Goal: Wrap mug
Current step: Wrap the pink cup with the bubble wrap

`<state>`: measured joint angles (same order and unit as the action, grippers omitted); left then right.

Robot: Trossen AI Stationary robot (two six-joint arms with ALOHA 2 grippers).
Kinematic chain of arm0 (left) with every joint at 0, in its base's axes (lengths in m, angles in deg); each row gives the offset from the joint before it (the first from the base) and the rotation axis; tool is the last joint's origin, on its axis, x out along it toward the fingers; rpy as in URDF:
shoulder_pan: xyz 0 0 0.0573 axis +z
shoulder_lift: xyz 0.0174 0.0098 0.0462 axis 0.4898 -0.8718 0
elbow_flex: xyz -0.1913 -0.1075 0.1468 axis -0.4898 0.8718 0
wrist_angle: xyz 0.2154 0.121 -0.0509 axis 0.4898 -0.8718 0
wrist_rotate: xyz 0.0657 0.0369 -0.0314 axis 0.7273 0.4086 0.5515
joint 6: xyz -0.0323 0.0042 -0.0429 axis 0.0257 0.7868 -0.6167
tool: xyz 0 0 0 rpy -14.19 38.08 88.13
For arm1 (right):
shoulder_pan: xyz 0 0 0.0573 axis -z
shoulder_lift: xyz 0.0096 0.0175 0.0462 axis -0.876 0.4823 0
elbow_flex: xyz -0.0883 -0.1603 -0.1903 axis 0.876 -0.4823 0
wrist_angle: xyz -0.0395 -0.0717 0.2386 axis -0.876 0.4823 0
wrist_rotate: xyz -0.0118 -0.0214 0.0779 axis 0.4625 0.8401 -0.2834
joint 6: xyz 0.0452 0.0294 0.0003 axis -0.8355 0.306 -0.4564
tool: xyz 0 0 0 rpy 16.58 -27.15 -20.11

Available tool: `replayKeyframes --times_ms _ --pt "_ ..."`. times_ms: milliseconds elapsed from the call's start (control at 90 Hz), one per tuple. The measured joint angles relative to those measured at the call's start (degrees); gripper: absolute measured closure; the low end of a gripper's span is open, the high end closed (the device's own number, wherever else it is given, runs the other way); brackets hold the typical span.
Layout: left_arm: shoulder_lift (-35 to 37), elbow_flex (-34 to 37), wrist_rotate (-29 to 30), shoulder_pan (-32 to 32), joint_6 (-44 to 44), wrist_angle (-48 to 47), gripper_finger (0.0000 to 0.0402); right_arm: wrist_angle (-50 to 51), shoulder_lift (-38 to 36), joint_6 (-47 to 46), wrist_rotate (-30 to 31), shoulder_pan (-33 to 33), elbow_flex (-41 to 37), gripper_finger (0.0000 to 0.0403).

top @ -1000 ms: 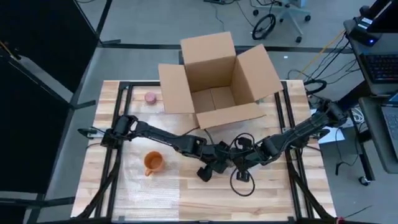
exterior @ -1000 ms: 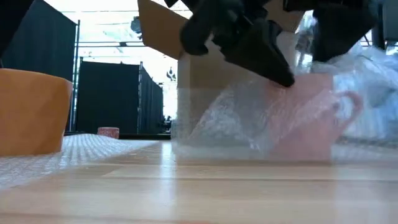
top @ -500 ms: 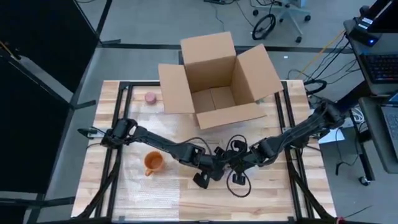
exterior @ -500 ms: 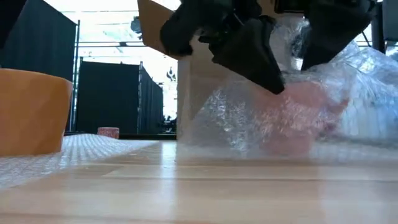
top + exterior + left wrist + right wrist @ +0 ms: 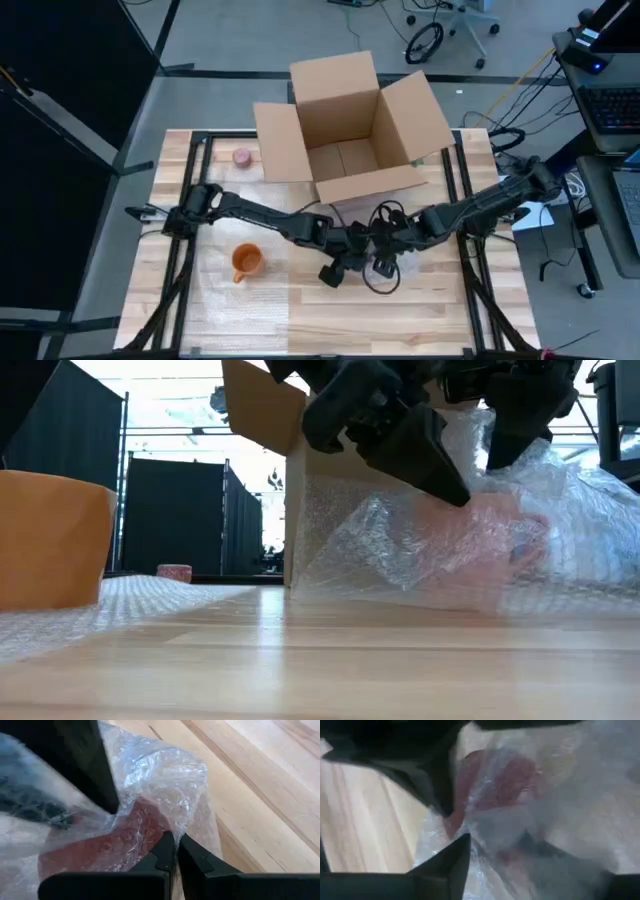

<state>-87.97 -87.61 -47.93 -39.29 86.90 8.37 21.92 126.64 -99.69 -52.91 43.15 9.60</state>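
Left end effector point(image 5: 175, 851) pinched on bubble wrap point(image 5: 160, 780) over pink mug point(image 5: 480, 550); right end effector state unclear; high view hides mug.

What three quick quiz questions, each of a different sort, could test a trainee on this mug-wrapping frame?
1. True or false: the pink mug stands inside the cardboard box.
2. Multiple choice: the left gripper has its fingers A) wide open over bare wood, B) pinched shut on the bubble wrap, C) around the orange mug.
3. Fill in: the orange mug stands on a second sheet of ____ at the table's left side.

Key: 1 false, it sits on the table under bubble wrap, in front of the box. 2 B. 3 bubble wrap.
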Motion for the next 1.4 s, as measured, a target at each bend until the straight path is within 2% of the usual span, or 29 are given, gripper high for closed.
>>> replayKeyframes --times_ms 122,367,900,1022,1167,1267,1400 --pt "0.00 0.00 -0.42 0.37 0.00 0.01 0.0401 1.85 -0.35 -0.37 0.26 1.88 0.00 0.0208" --pt "0.02 0.00 -0.50 0.99 -0.57 -0.05 0.0401 2.12 2.86 -0.40 2.14 4.17 0.00 0.0206" --pt "0.13 -0.11 -1.81 1.32 1.16 -3.36 0.0398 1.11 4.53 3.80 4.54 4.45 0.00 0.0206" --pt "0.11 -0.08 -0.91 1.45 3.57 -3.91 0.0366 1.45 4.66 4.09 5.56 4.50 -0.03 0.0206" --pt "0.07 -0.02 0.98 1.36 4.23 -4.32 0.0299 1.68 4.75 4.18 5.53 4.45 -0.07 0.0206" --pt "0.06 0.02 2.06 1.43 8.02 -5.00 0.0256 1.77 4.75 4.71 5.09 4.41 -0.07 0.0206" --pt "-0.04 0.02 6.88 1.15 12.19 -5.07 0.0226 1.75 4.75 4.89 4.86 4.34 -0.07 0.0206"
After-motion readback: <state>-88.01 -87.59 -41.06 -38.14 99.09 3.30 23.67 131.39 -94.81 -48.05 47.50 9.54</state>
